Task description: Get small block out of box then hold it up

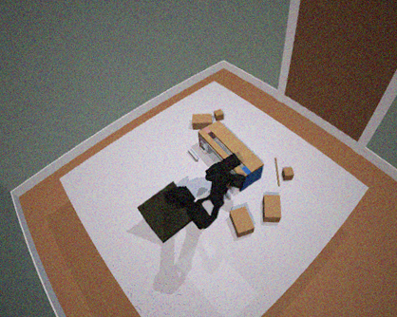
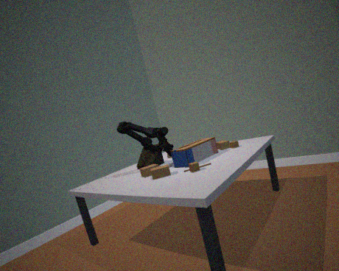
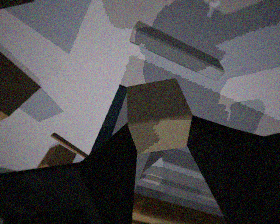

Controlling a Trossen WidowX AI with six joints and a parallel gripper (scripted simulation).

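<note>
My gripper (image 3: 156, 122) (image 2: 170, 152) is shut on the small tan block (image 3: 161, 107), which sits squarely between the black fingers in the wrist view. The block looks raised above the table, outside the box, at its front near the blue end; its exact height is hard to tell. In the top view the arm hides the block. The box (image 1: 240, 145) (image 2: 183, 158) stands upright, with a wooden top, a clear front and a blue end. The pink end is at the far side. The inside of the box is mostly hidden by the arm.
Two wooden blocks (image 1: 242, 221) (image 1: 272, 208) lie near the blue end. A small cube (image 1: 288, 173) (image 2: 194, 166) and a thin stick (image 1: 277, 171) lie behind it. Two more blocks (image 1: 201, 122) (image 1: 218, 114) are beyond the pink end. A grey bar (image 1: 193, 155) (image 3: 175, 50) lies in front.
</note>
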